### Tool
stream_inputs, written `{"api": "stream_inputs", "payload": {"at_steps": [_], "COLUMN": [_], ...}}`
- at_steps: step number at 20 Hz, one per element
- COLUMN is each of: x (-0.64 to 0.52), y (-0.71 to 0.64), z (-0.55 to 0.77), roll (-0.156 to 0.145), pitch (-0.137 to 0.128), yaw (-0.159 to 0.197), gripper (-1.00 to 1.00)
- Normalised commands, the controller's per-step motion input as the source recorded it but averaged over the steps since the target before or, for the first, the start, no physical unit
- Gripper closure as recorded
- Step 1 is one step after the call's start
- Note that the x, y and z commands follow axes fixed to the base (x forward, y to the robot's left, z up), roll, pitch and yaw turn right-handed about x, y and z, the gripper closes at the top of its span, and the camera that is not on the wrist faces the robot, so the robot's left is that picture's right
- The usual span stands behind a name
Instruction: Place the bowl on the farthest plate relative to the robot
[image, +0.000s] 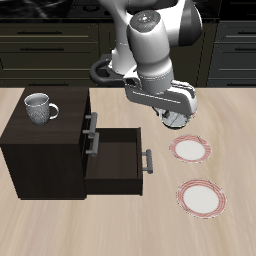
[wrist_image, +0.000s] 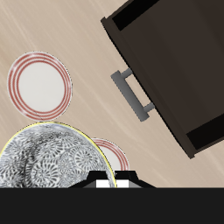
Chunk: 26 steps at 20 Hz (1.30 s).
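A: So, where is your small round grey-white bowl with the dark speckled inside (wrist_image: 54, 163)?

B: Up off the table, carried by your two-finger gripper (image: 178, 117). In the wrist view its patterned inside fills the space right against the gripper's fingers (wrist_image: 104, 181), and the exterior view shows a good part of it under the arm.

A: And the tool — clenched or released?

B: Clamped on the bowl's rim, as far as you can see; the fingertips themselves are mostly hidden.

A: Which of the white plates with pink-red striped rims are you over?

B: In the exterior view you hang just behind the plate farther back (image: 190, 150); the one nearer the table's front edge (image: 202, 197) lies well apart from the gripper. In the wrist view one plate (wrist_image: 39, 84) lies fully in sight on the bare wooden table (wrist_image: 87, 44), and another (wrist_image: 112, 156) peeks out from behind the bowl.

A: Anything else beside you?

B: The dark wooden cabinet (image: 45, 150) — its lower drawer (image: 118, 163) pulled open, its grey handle (image: 148, 159) facing the plates. A grey-white handled mug (image: 40, 106) stands upright on the cabinet's top.
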Motion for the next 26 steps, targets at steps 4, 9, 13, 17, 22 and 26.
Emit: {"api": "stream_inputs", "payload": {"at_steps": [4, 9, 13, 17, 22, 26], "x": [0.16, 0.13, 0.19, 0.28, 0.23, 0.23], "y": [0.29, 0.31, 0.02, 0.10, 0.16, 0.16], "z": [0.14, 0.21, 0.25, 0.31, 0.15, 0.03], "roll": [-0.001, -0.015, -0.038, -0.060, -0.012, -0.009], "pitch": [0.029, 0.023, -0.011, -0.025, -0.012, -0.016], "yaw": [0.223, 0.343, 0.094, 0.166, 0.124, 0.039], "gripper": [1.00, 1.00, 1.00, 1.00, 1.00, 1.00]}}
